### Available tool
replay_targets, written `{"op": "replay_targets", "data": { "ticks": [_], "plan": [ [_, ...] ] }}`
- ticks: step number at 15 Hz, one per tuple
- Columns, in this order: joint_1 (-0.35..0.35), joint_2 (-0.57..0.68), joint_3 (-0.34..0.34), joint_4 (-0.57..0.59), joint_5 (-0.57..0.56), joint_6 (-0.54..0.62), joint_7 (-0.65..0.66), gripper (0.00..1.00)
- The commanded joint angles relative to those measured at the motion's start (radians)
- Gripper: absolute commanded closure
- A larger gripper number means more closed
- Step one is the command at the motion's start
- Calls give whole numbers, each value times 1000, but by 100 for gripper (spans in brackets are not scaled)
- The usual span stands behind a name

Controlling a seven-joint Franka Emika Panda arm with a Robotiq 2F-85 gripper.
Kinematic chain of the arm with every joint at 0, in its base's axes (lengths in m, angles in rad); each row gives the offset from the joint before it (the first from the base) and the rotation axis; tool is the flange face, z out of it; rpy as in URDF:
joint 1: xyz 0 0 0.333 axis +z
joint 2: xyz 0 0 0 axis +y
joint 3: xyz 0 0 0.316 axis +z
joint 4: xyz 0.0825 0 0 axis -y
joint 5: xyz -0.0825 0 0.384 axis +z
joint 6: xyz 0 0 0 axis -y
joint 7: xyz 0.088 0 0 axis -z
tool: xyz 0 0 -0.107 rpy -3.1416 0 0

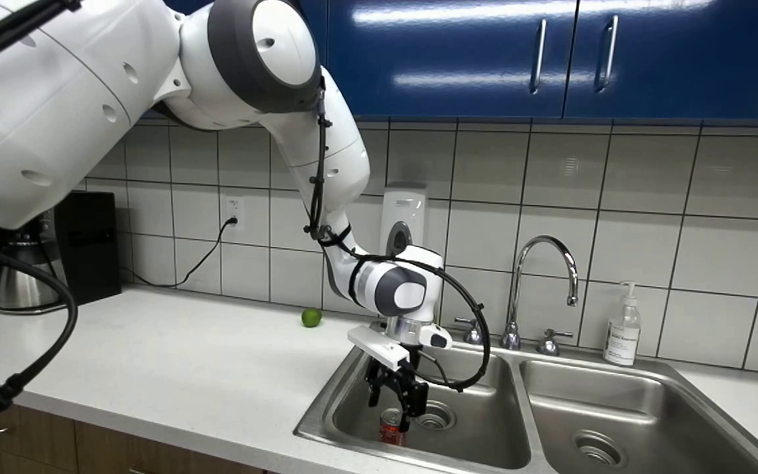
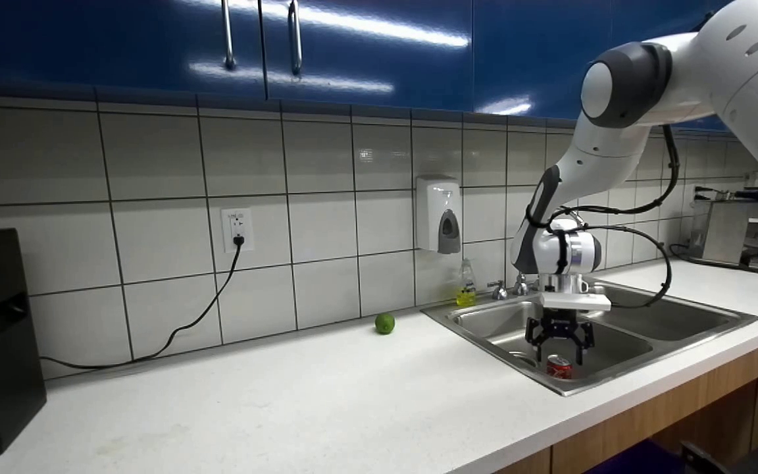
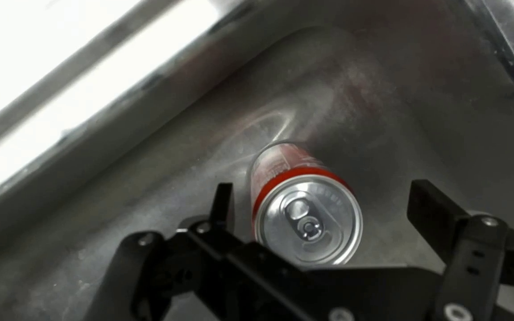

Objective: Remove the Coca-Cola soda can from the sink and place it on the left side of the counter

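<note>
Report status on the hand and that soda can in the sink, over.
Hand open, no grip. Fingers either side of soda can in wrist view. Soda can upright in sink. Nothing seen between fingers and soda can.

Legible wording: none. Soda can (image 3: 306,204), left basin of the sink (image 1: 529,408): wrist view shows pale fine print on the red side, too blurred to transcribe; faint marks near the lid rim, likewise unresolved. Pump bottle (image 1: 622,336), far side of the sink, to the right: white label, several lines of dark print, blurred. Wall dispenser (image 1: 404,212): small mark on upper front in both exterior views, too small to read. Clear bottle (image 2: 466,291) of yellow liquid, below the dispenser: label wording indistinct. Outlet plate (image 2: 237,228), left: dark marks, unresolved.
</note>
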Motion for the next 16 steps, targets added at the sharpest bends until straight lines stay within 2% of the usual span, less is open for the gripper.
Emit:
{"op": "replay_targets", "data": {
  "ticks": [1,4,5,13,16],
  "plan": [
    [-30,39,24,56,-10,-46,-16,0],
    [-30,58,24,75,-9,-53,-10,0],
    [-13,44,14,37,-14,-9,9,0],
    [-13,53,14,40,-14,-7,9,0],
    [-9,38,2,8,-19,26,17,0]
  ]
}}
